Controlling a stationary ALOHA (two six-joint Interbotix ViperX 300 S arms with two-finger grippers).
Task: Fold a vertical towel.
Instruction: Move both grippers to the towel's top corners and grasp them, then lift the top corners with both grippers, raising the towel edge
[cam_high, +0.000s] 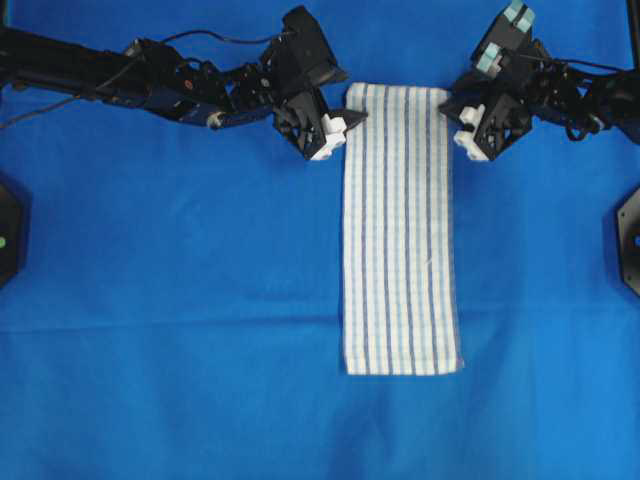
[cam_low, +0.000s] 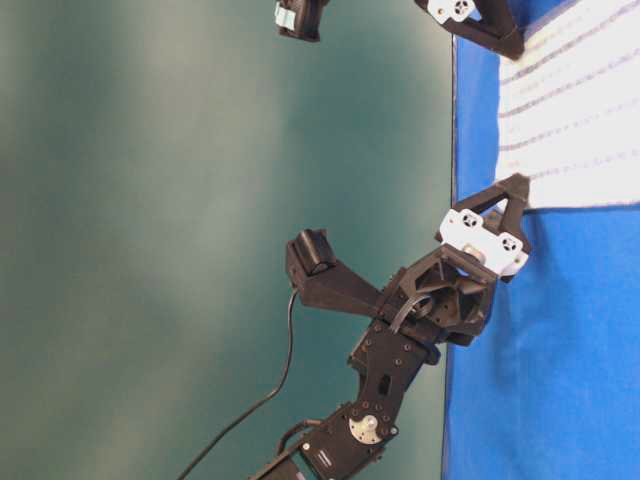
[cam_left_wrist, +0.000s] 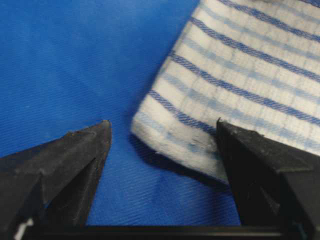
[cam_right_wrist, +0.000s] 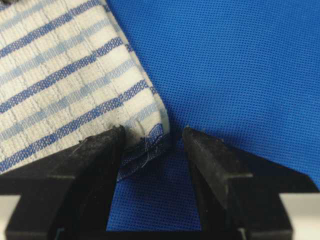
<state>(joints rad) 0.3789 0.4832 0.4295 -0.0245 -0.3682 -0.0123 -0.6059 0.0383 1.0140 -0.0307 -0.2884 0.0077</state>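
Blue cloth covers the table, with one striped towel and two robot grippers on it.

White with thin blue stripes, the one towel lies flat on the blue tablecloth as a long strip running from far to near, in the middle of the table. One gripper sits at each far corner of the towel. The left gripper is at the far left corner with its two fingers spread wide; the corner lies between them and nothing is pinched. The right gripper is at the far right corner, its two fingers also apart, with the frayed towel corner in the gap. Neither gripper holds anything.
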